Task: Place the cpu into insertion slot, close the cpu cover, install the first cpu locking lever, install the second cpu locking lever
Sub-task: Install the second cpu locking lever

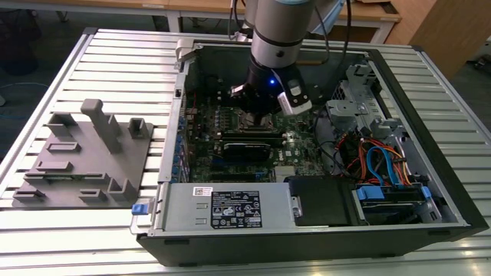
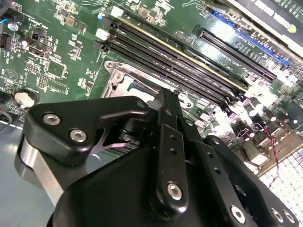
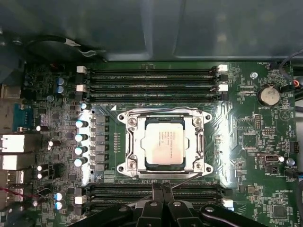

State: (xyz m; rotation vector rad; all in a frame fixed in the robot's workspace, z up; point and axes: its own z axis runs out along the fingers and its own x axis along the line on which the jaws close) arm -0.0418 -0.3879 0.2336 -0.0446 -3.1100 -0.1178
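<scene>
The cpu (image 3: 164, 143), a grey metal square, lies in the insertion slot (image 3: 124, 166) on the green board. The silvery cpu cover (image 3: 135, 142) lies flat over it, framing the chip through its window. A thin wire locking lever (image 3: 187, 179) slants along the socket's near edge. My gripper (image 3: 162, 187) is shut, its black fingertips pressed together just beside that lever's end. The second wrist view shows my gripper (image 2: 168, 94) with its tip at the edge of the socket's metal frame (image 2: 124, 80). In the exterior view my gripper (image 1: 257, 118) reaches down into the open computer case over the board.
Long black memory slots (image 3: 151, 75) run on both sides of the socket. A row of capacitors (image 3: 80, 137) and a coin battery (image 3: 268, 94) flank it. The grey power-supply box (image 1: 230, 207), coloured cables (image 1: 380, 161) and a drive cage sit inside the case. A grey fixture (image 1: 84, 155) stands outside it.
</scene>
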